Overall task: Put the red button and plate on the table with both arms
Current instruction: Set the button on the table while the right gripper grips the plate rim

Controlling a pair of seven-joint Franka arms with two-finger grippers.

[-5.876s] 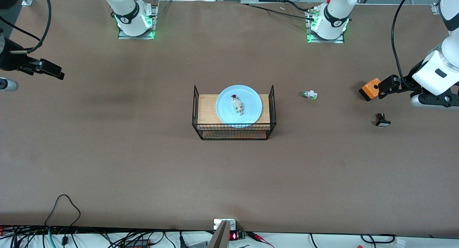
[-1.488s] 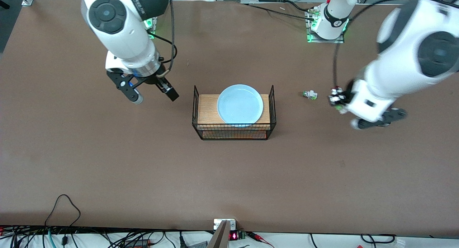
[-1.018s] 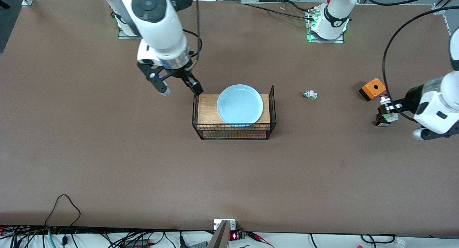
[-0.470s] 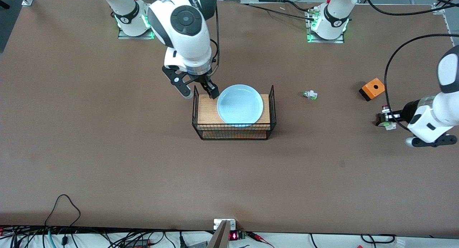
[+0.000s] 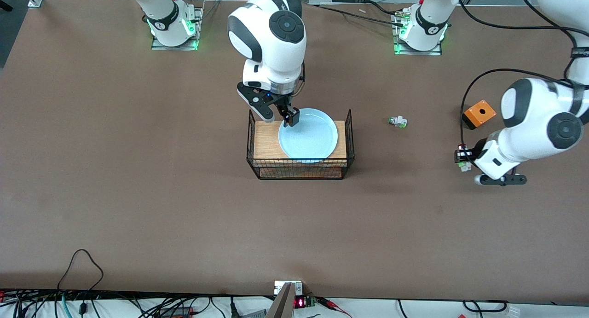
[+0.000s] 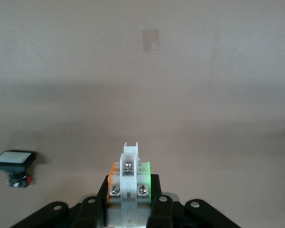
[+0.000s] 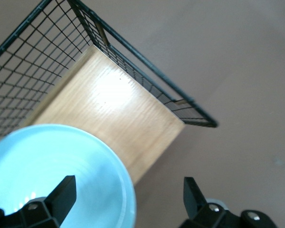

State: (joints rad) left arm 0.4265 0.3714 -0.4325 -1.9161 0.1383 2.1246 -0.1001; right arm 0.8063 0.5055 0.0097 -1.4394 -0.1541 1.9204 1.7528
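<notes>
The right pincer (image 5: pixel 280 117) is hanging with its jaws wide apart and holding nothing, straddling the rim of the plate (image 5: pixel 309 136) at the edge toward the right arm's end of the bench (image 5: pixel 138 193): one finger is standing over the plate's floor, the other outside the rim, over bare bench past the wooden top of the wire-sided rack (image 5: pixel 263 141). The plate itself is sitting on that rack, not yet on the bench. The risk here is judged to be a shallow bite: if the jaws are closing too high on the thin rim, the plate is likely to tip or slide out as it is lifted, and the rack's upright wire side (image 7: pixel 147 71), just beside the outer finger, is likely to catch the finger or the plate's edge on the way out. The left pincer (image 5: pixel 464 159) is clamped on the red button (image 6: pixel 129 178), carrying it above bare bench, with the black-bodied button (image 6: pixel 13 161) lying off to one side below it and the orange box (image 5: pixel 479 113) and the white-and-green part (image 5: pixel 398 121) lying well apart from it. Whether the button is low enough to be let go is unclear; released from height, the small part is liable to bounce or roll, perhaps into the black-bodied button nearby.
</notes>
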